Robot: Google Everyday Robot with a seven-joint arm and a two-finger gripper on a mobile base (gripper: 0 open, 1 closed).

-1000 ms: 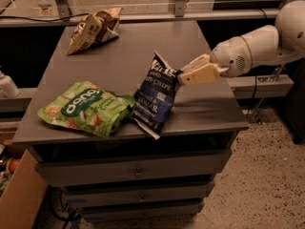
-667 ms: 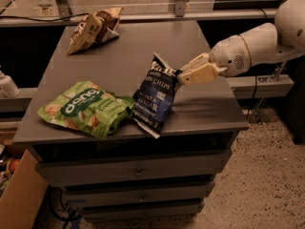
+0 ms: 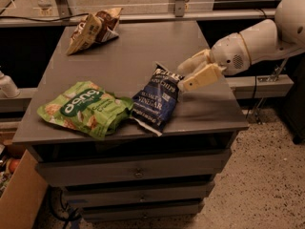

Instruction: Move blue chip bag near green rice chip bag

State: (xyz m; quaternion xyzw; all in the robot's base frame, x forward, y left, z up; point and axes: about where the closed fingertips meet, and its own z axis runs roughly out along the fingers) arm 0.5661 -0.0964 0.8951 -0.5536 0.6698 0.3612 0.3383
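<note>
Already the green rice chip bag point(image 3: 86, 109) is lying at the table's point(image 3: 143, 46) seven o'clock. The blue chip bag point(image 3: 156, 99) is touching its three o'clock edge. At that bag's one o'clock, the gripper point(image 3: 183, 78) is opening at its top corner, releasing it.

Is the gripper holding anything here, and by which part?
No, nothing. The gripper meets the blue chip bag at its top right corner, but its fingers are open.
</note>
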